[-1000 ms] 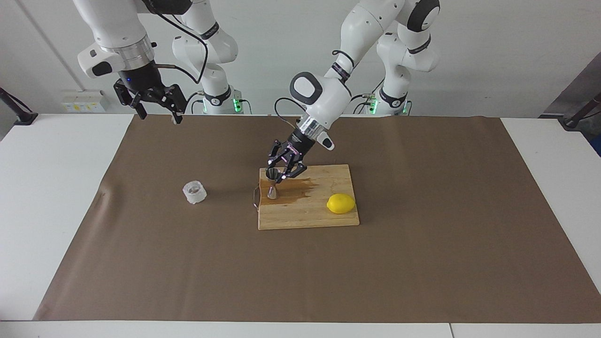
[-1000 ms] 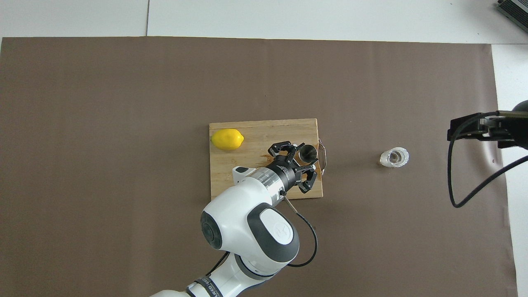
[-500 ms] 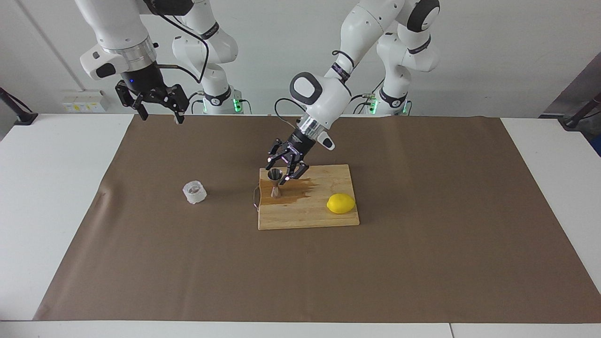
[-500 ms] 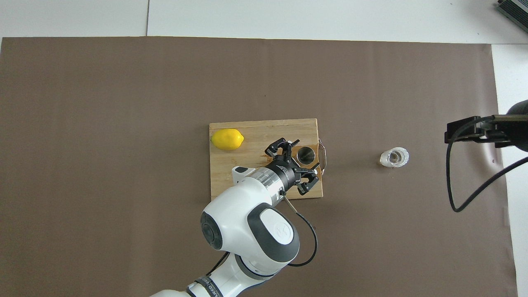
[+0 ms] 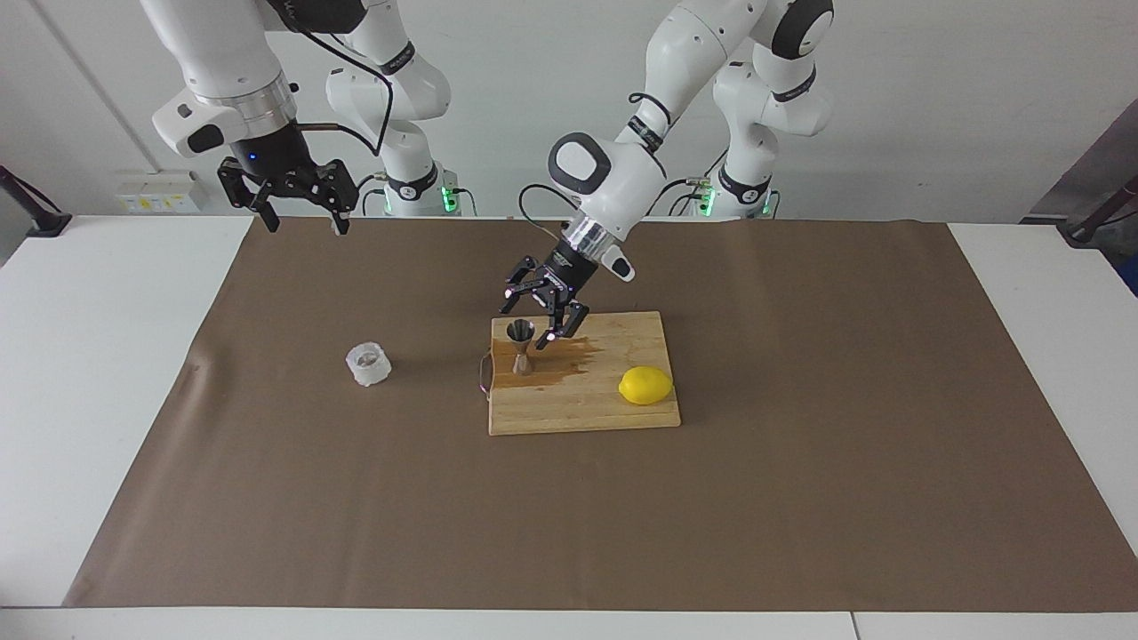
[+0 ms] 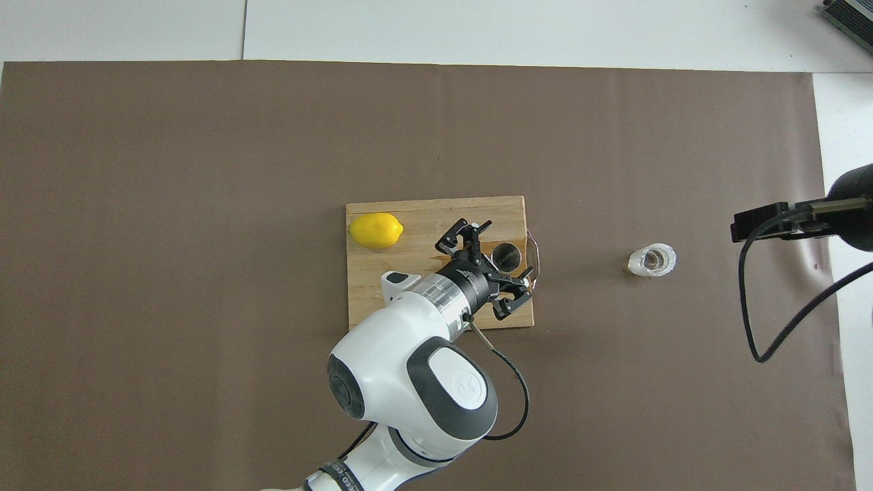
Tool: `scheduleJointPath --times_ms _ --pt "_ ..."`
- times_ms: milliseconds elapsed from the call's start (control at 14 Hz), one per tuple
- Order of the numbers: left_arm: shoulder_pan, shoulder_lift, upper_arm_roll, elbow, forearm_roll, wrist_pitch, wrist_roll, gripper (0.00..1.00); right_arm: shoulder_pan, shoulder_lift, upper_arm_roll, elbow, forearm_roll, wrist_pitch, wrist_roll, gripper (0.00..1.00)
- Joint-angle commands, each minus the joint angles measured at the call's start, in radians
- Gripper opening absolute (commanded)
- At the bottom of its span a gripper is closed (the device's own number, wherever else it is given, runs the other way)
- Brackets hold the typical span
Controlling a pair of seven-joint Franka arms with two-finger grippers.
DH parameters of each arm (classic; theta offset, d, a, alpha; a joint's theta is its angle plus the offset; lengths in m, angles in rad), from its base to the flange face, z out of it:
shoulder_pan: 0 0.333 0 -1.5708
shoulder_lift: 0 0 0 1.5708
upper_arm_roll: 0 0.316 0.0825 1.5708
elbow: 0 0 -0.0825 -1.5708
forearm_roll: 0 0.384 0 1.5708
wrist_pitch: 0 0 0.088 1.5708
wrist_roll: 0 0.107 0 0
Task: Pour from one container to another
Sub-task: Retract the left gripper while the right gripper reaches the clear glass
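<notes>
The clear faceted glass tumbler (image 5: pixel 368 364) stands on the brown mat toward the right arm's end of the table; it also shows in the overhead view (image 6: pixel 653 260). The steel hourglass jigger (image 5: pixel 520 348) stands upright on the wooden cutting board (image 5: pixel 578 407), at the board's end nearest the glass, and shows from above (image 6: pixel 506 254). My left gripper (image 5: pixel 536 322) is open, just above and beside the jigger's rim, not touching it (image 6: pixel 502 255). My right gripper (image 5: pixel 302 212) is open and empty, raised high over the mat at the glass's end of the table.
A yellow lemon (image 5: pixel 645 385) lies on the board's end toward the left arm (image 6: pixel 375 230). A dark wet stain (image 5: pixel 569 357) spreads on the board beside the jigger. A thin metal handle (image 5: pixel 483 373) sticks out from the board toward the glass.
My left gripper has drawn up and back from the jigger, which stays standing on the board. My right gripper has come down a little.
</notes>
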Motion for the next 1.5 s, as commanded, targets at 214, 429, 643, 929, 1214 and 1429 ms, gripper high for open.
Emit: scheduleJointPath --times_ms 214,429,643,929,1214,1429 --pt "0.070 -0.030 0.005 -0.027 0.001 -0.003 0.187 1.00 -0.016 -0.092 0.006 -0.212 0.025 0.139 -0.494 1.00" --pt "0.103 -0.057 0.006 -0.025 0.001 -0.003 0.251 1.00 -0.020 -0.100 0.006 -0.281 0.027 0.204 -0.767 1.00" --pt "0.168 -0.077 0.008 -0.015 0.035 -0.014 0.314 1.00 -0.048 -0.072 0.006 -0.350 0.028 0.282 -1.052 1.00" --pt "0.226 -0.091 0.014 -0.012 0.136 -0.045 0.368 1.00 -0.089 0.010 0.006 -0.408 0.072 0.403 -1.390 1.00" --pt "0.321 -0.092 0.017 0.017 0.304 -0.159 0.397 1.00 -0.144 0.127 0.006 -0.433 0.215 0.500 -1.663 1.00" --pt "0.382 -0.092 0.020 0.021 0.565 -0.256 0.396 1.00 -0.146 0.162 0.006 -0.476 0.293 0.582 -1.752 1.00"
